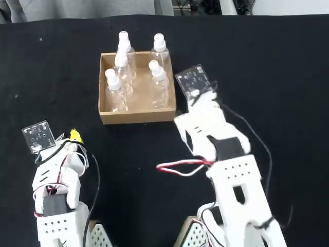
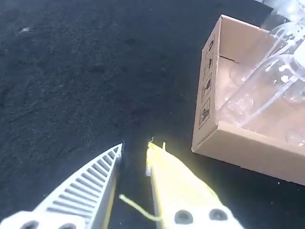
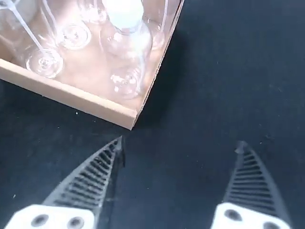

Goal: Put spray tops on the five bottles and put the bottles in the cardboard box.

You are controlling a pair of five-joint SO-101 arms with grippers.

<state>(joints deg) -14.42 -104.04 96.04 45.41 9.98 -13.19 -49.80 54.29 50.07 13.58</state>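
The cardboard box (image 1: 136, 117) stands at the back middle of the black table and holds several clear bottles (image 1: 115, 90), each upright with a white spray top (image 1: 158, 41). My right gripper (image 3: 178, 145) hovers open and empty just off the box's front right corner (image 3: 131, 119), where the nearest bottle (image 3: 126, 43) stands inside. My left gripper (image 2: 134, 144), one white finger and one yellow finger (image 2: 176, 191), sits low over bare cloth at the front left, apart from the box (image 2: 207, 95). Its fingers are slightly apart with nothing between them.
The right arm (image 1: 211, 128) stretches from the front edge up to the box's right side, with a red and white cable (image 1: 180, 167) looping off it. The left arm (image 1: 56, 180) stays folded at the front left. Black cloth (image 1: 277, 77) lies around the box.
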